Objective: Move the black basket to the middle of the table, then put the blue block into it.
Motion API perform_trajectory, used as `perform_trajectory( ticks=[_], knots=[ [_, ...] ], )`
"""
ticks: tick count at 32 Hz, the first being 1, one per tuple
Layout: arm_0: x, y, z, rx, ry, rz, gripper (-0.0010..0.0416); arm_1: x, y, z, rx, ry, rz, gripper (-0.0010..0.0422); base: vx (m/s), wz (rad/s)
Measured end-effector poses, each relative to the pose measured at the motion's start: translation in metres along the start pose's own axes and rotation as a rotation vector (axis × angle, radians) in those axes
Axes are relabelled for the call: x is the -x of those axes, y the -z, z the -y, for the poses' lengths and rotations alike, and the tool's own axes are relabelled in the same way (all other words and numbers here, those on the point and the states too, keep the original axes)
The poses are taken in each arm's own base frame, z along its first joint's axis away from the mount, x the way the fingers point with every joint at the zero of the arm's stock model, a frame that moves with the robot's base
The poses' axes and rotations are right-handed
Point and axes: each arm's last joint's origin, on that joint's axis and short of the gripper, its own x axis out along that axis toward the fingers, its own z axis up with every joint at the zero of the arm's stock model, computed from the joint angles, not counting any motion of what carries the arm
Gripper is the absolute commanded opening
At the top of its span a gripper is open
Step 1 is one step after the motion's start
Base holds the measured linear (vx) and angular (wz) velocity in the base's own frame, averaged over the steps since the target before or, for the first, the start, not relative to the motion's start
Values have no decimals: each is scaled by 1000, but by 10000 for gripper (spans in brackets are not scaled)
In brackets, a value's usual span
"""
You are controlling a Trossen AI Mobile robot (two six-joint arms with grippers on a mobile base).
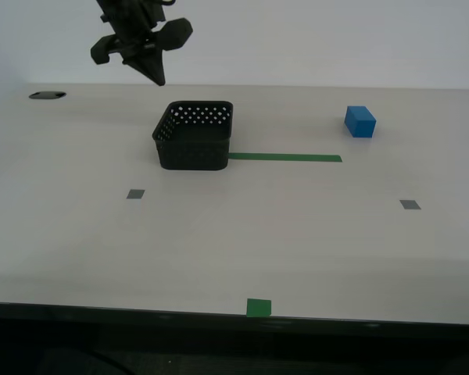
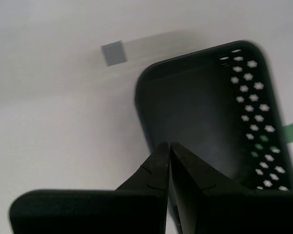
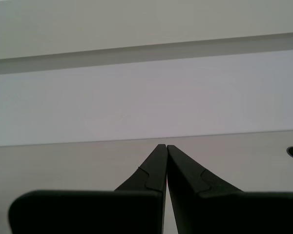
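The black basket (image 1: 194,137) stands on the table (image 1: 234,250), left of the middle and toward the back. It is empty. The blue block (image 1: 359,122) sits on the table at the back right, apart from the basket. My second gripper (image 1: 156,78) hangs in the air above and just behind the basket's left side, shut and empty. In the second wrist view its closed tips (image 2: 167,145) are over the basket (image 2: 200,112). My first gripper (image 3: 163,146) is shut and empty, facing bare table and wall. It does not show in the exterior view.
A green tape strip (image 1: 285,158) runs from the basket toward the exterior view's right. A green square (image 1: 258,307) marks the front edge. Grey squares lie at front left (image 1: 135,194) and front right (image 1: 409,205). A dark oval hole (image 1: 47,95) is at the back left.
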Motion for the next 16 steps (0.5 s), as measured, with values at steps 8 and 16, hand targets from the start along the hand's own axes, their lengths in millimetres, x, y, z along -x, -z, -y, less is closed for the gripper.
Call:
perform_trajectory(
  ticks=[8, 16],
  knots=[
    [0, 1, 0, 0, 1, -11, 2, -32, 12, -6, 18, -27, -119, 83, 0, 0],
    [0, 1, 0, 0, 1, -11, 2, -35, 12, -4, 22, -28, -120, 210, 0, 0]
  ],
)
